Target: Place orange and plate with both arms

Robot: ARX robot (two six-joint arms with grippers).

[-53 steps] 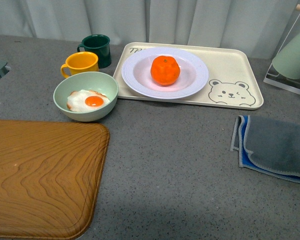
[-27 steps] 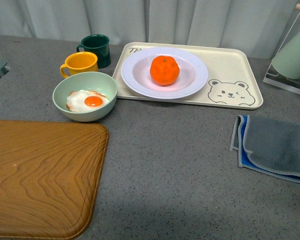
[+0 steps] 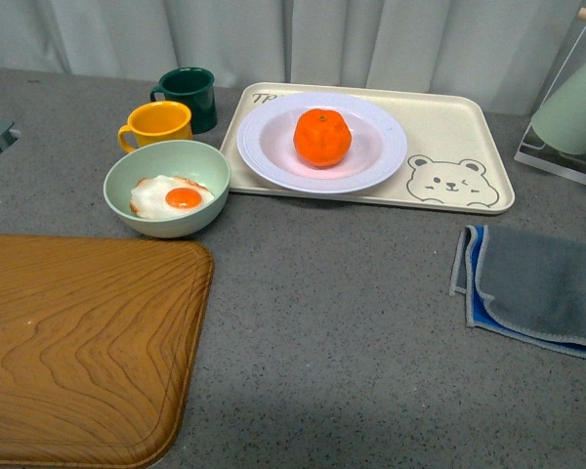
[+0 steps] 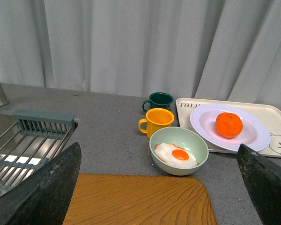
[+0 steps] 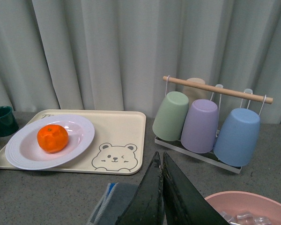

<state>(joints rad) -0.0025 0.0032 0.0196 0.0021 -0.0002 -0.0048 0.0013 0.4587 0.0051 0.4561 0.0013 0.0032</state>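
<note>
You have the orange [image 3: 322, 137] sitting in the middle of the plate [image 3: 381, 147], and the plate rests on the bear tray [image 3: 449, 127], filling the end of the tray away from the printed bear face. Take that tray as your landmark. Just off its plate end stand a dark green mug [image 3: 188, 96] and a yellow mug [image 3: 158, 125], the yellow one nearer to you. In front of those mugs, close to the tray's front corner, a pale green bowl [image 3: 166, 186] holds a fried egg [image 3: 174, 197]. Nearer still, well apart from the tray, a wooden board [image 3: 78, 342] lies on the grey surface [image 3: 332, 322]. In front of the tray's bear end you will find a folded grey cloth [image 3: 532, 285] with a blue edge.

Neither arm shows in the front view. Your left pincer [image 4: 159, 187] is spread wide, its two dark fingers [image 4: 47, 187] at the edges of the wrist picture, holding nothing, up above the board with the bowl and tray ahead of it. Your right pincer [image 5: 161, 187] has its fingers pressed together on nothing (only a thin line shows between them), hanging over the cloth. Beyond the tray's bear end, that wrist view shows a cup rack [image 5: 215, 89] carrying green, purple and blue cups, and a pink basin [image 5: 243, 206] nearer the camera.
</note>
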